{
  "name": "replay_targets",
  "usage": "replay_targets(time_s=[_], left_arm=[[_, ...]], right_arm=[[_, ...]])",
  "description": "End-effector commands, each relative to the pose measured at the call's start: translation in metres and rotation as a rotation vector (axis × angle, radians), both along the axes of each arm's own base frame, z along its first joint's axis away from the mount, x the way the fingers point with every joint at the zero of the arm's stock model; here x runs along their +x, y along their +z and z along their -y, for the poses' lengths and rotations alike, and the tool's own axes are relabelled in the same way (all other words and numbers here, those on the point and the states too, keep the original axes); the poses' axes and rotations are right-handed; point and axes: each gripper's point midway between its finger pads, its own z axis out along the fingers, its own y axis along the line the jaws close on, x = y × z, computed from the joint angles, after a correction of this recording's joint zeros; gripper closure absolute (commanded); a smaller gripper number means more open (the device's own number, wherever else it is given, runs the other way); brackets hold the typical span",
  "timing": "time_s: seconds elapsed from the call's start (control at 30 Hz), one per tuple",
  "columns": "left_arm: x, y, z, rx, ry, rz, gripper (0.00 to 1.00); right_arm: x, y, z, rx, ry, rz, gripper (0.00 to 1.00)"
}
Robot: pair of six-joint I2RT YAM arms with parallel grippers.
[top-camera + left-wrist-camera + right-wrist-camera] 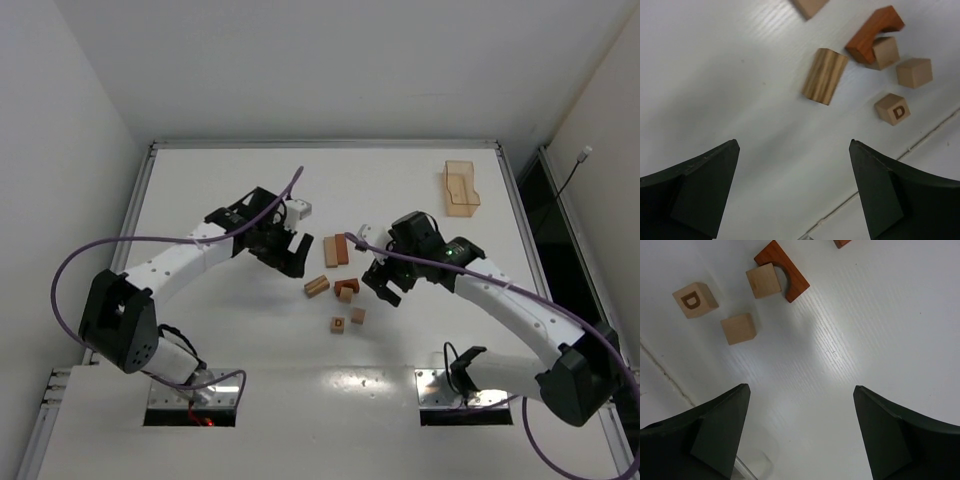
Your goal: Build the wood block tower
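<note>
The wood blocks lie loose on the white table between my two grippers, none on top of another, so no tower is in view. A tan and a reddish bar (336, 250) lie side by side. Nearer are a striped tan block (317, 286) (824, 76), a reddish arch (346, 285) (874, 34) (790, 270) with a tan cube (884, 52) (763, 280) in its opening, a plain cube (357, 315) (914, 72) (738, 328) and a lettered D cube (338, 324) (893, 108) (695, 299). My left gripper (290, 258) (793, 150) hangs open just left of them. My right gripper (383, 287) (802, 390) hangs open just right of them. Both are empty.
A translucent tan open tray (461, 188) stands at the back right. A seam in the table (920, 142) runs close to the near blocks. Purple cables loop off both arms. The table's raised rim (320, 144) runs along the back.
</note>
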Motion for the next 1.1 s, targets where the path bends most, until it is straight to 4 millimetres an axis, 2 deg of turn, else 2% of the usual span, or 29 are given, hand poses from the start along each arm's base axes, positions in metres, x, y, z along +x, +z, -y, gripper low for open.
replay_targets(time_s=[0.0, 0.03, 0.1, 0.17, 0.3, 0.47, 0.53, 0.57, 0.73, 0.8, 0.87, 1.07], left_arm=[[-0.006, 0.012, 0.013, 0.012, -0.088, 0.077, 0.12], [-0.009, 0.007, 0.016, 0.019, -0.1, 0.064, 0.13], [-0.006, 0.008, 0.018, 0.018, -0.1, 0.066, 0.15], [-0.004, 0.009, 0.02, 0.015, -0.091, 0.061, 0.15], [0.004, 0.009, 0.018, 0.031, -0.052, 0.077, 0.15], [0.011, 0.006, 0.012, 0.067, -0.01, 0.095, 0.15], [0.012, 0.014, 0.011, 0.055, 0.008, 0.113, 0.11], [0.014, 0.01, 0.005, 0.07, 0.026, 0.111, 0.08], [0.027, 0.017, -0.021, 0.082, 0.135, 0.147, 0.01], [0.033, 0.017, -0.033, 0.087, 0.181, 0.146, 0.01], [0.038, 0.021, -0.042, 0.092, 0.213, 0.159, 0.01], [0.057, 0.028, -0.073, 0.088, 0.347, 0.175, 0.01]], right_arm=[[0.007, 0.01, -0.002, 0.016, 0.029, 0.073, 0.19], [0.006, 0.011, 0.001, 0.018, 0.014, 0.077, 0.21], [0.004, 0.015, -0.001, 0.039, 0.012, 0.083, 0.22], [0.0, 0.018, -0.003, 0.056, 0.026, 0.076, 0.28], [-0.016, 0.016, -0.019, 0.101, 0.112, 0.012, 0.36], [-0.039, -0.001, -0.035, 0.026, 0.287, -0.023, 0.4], [-0.04, -0.007, -0.039, -0.009, 0.322, -0.022, 0.42], [-0.047, -0.011, -0.042, -0.034, 0.359, -0.03, 0.44], [-0.065, -0.027, -0.057, -0.074, 0.434, -0.088, 0.45], [-0.066, -0.032, -0.062, -0.083, 0.441, -0.09, 0.41], [-0.062, -0.04, -0.064, -0.104, 0.415, -0.114, 0.37], [-0.049, -0.048, -0.078, -0.102, 0.362, -0.12, 0.37]])
